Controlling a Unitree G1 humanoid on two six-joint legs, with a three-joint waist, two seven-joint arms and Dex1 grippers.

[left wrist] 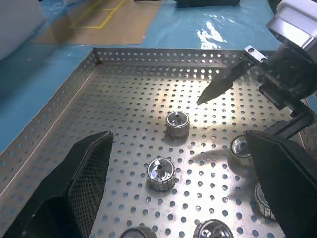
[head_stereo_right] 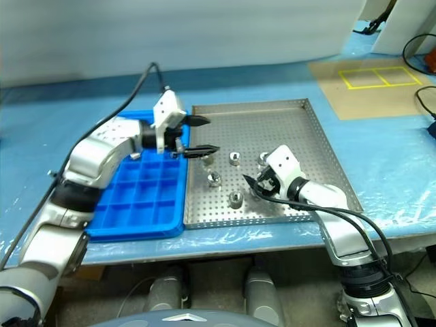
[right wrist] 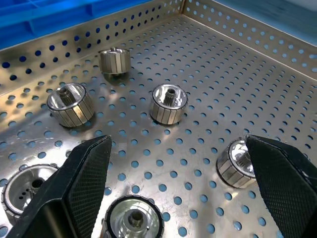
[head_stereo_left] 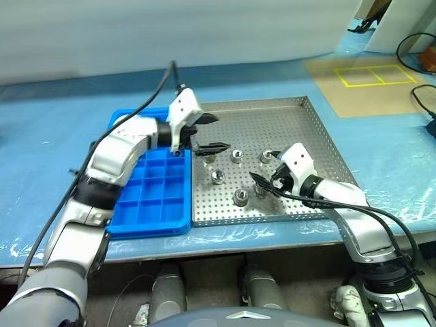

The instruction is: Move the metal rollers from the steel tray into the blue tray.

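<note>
Several metal rollers point(head_stereo_left: 236, 156) stand upright on the perforated floor of the steel tray point(head_stereo_left: 320, 129), grouped in its near left half. The blue tray point(head_stereo_left: 157, 197) lies against the steel tray's left side, and the compartments I can see are empty. My left gripper point(head_stereo_left: 223, 131) hovers open and empty above the steel tray's left edge, just over the leftmost roller point(head_stereo_left: 207, 158). My right gripper point(head_stereo_left: 262, 182) sits low over the near rollers, open, with nothing between its fingers. In the right wrist view, rollers point(right wrist: 168, 103) lie ahead of the open gripper point(right wrist: 176, 144).
A blue plastic sheet point(head_stereo_left: 54, 122) covers the table. Yellow tape squares point(head_stereo_left: 378, 75) mark a brown board at the far right, with black cables point(head_stereo_left: 422, 48) beside it. The table's front edge runs just below both trays.
</note>
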